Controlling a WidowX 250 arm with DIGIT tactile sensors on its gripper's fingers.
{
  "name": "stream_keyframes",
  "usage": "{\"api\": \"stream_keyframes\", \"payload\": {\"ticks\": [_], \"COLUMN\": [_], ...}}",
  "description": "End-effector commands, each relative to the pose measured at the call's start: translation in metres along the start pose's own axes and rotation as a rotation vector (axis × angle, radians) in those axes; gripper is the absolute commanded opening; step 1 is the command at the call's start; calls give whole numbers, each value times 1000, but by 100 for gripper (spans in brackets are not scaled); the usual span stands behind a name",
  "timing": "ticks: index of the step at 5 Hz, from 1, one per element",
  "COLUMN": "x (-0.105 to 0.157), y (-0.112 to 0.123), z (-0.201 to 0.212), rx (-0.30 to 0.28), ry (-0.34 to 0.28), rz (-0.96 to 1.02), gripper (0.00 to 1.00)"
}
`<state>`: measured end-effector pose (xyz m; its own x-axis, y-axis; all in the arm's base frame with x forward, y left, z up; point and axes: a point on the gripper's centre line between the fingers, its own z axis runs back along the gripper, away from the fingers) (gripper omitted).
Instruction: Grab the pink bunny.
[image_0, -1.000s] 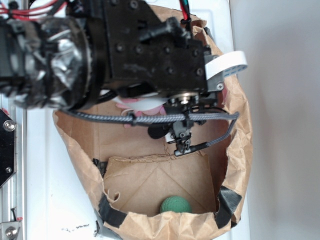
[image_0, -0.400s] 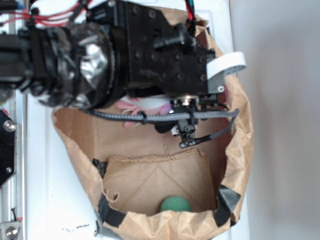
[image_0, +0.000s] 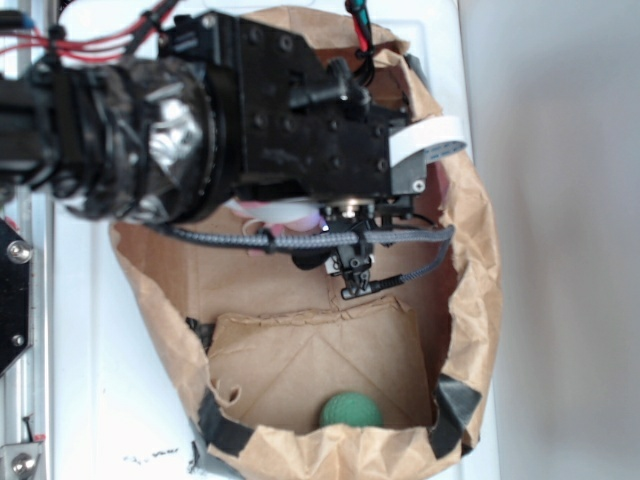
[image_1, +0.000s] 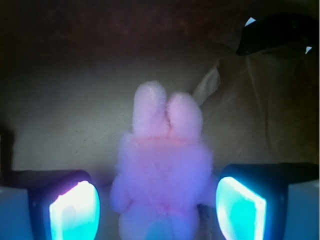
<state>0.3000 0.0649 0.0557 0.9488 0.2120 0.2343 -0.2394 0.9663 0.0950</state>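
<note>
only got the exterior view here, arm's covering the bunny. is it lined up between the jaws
Observer: Yes. In the wrist view the pink bunny sits centred between the two lit pads, ears pointing away from the camera.
Operator: jaws closed on it yet
Observer: No. The gripper is open; there's a gap on the left, and the right pad looks at or near its fur.
Operator: anything else near it
Observer: Only the brown paper bag behind it; the green ball isn't in the wrist view.

Exterior looks straight down; wrist peers close between fingers (image_1: 75, 207).
</note>
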Motion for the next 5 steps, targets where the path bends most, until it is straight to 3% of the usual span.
{"api": "stream_keyframes", "payload": {"ticks": [1,3,4,5], "x": [11,11,11,11], "y": [8,9,9,9], "z": [12,13,13,13], "rx": [-10,-14,-11,-8], "ry": [-41,-46,-52,-51], "rz": [32,37,29,28], "gripper": [0,0,100,100]}}
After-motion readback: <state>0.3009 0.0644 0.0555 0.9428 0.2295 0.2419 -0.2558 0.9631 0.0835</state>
